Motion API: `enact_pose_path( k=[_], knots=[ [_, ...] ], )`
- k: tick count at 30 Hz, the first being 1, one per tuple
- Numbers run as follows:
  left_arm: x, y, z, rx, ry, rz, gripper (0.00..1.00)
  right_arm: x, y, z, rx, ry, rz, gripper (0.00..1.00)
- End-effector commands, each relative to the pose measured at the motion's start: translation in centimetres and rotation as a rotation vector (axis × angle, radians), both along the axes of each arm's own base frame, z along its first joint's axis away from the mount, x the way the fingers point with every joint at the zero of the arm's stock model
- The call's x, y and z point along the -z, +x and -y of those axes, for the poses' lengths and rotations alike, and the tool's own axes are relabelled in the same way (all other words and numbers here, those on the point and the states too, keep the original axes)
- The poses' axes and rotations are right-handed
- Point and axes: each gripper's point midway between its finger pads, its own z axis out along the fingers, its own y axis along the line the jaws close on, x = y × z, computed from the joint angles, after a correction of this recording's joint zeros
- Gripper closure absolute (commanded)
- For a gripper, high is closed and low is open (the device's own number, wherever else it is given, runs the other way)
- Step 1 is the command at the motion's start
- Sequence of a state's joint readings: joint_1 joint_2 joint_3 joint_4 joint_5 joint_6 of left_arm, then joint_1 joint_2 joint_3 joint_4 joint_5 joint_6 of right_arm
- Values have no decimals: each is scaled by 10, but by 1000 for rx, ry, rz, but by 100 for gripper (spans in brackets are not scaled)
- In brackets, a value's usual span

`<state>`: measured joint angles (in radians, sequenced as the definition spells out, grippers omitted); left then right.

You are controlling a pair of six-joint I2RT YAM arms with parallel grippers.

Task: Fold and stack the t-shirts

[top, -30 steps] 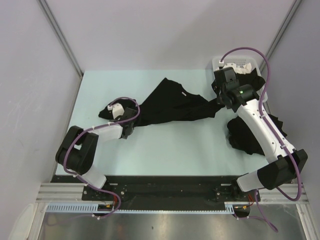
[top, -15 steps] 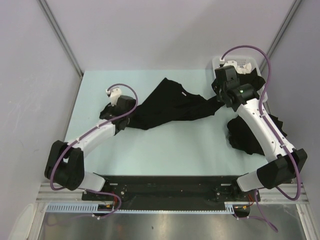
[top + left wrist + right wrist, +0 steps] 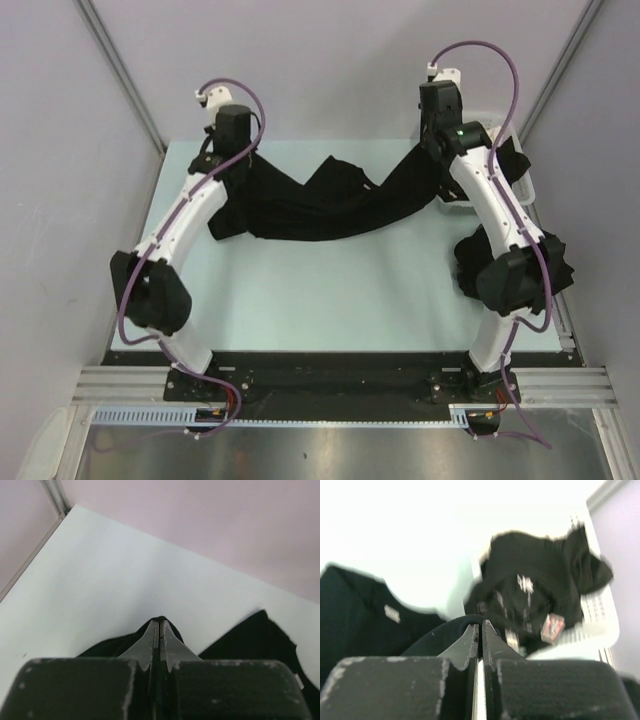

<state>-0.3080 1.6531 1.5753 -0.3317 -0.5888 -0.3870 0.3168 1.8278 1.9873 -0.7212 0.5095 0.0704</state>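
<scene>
**Left tool** (image 3: 159, 626): fingers pressed together, pinching a fold of the held shirt (image 3: 330, 205) at its left end. In the overhead view the tool sits over the far-left part of the counter (image 3: 330, 300).

**Right tool** (image 3: 480, 628): fingers pressed together, pinching the right end of the same shirt. It sits over the far-right part of the counter, just beside the basket (image 3: 602, 612).

**Held shirt:** black. It is stretched between the two tools along the far side of the counter and sags in the middle, with a peak of cloth standing up near its centre. Its left end hangs in a bunch below the left tool. Whether the lowest part rests on the counter cannot be determined. A small white label (image 3: 391, 612) shows on the cloth in the right wrist view.

**Basket:** white, slotted, at the far-right corner. It holds a bundle (image 3: 535, 585) of black cloth with light print, and part of this drapes over the rim.

**Heap** (image 3: 466, 270): more black cloth lies at the right edge of the counter, partly hidden behind the right arm.
</scene>
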Motion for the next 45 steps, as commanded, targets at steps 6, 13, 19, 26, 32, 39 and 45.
enact_pose_path(
  k=[6,13,19,26,32,39,45],
  knots=[
    [-60,66,-26,-30,-100,119,100,-96,94,-10,-46,116,383,100],
    [-168,84,-30,-1,-169,393,100,-175,98,-35,-170,149,639,100],
    [-292,45,-35,29,-135,720,100,-264,68,-36,-233,162,907,100],
    [-388,-25,-67,-77,-8,998,100,-343,28,-8,-223,149,1162,100],
    [-366,-7,-90,-143,36,927,100,-315,60,7,-207,168,1129,100],
    [-285,29,-133,-255,96,671,100,-285,79,61,-104,142,1054,100],
    [-250,46,-149,-235,76,587,100,-272,75,99,-66,136,992,100]
  ],
)
